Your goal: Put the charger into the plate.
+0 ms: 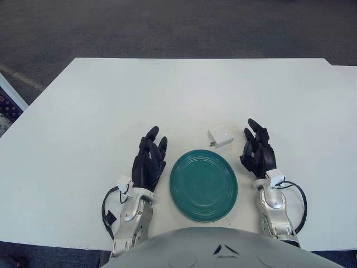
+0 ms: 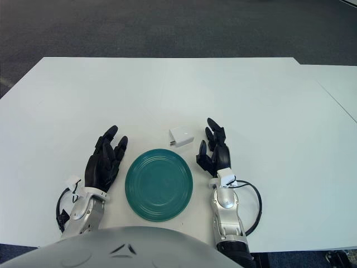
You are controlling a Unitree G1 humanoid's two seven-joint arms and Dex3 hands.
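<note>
A small white charger [image 1: 221, 137] lies on the white table just beyond the far right rim of the green plate [image 1: 203, 185]. The plate holds nothing. My right hand [image 1: 256, 149] shows just right of the charger and the plate, fingers spread and holding nothing, a small gap from the charger. My left hand [image 1: 150, 158] shows to the left of the plate, fingers stretched forward and holding nothing.
The white table [image 1: 167, 95] stretches wide beyond the plate and to both sides. Its far edge meets dark carpet [image 1: 178, 28]. A second table edge [image 2: 334, 84] joins at the right.
</note>
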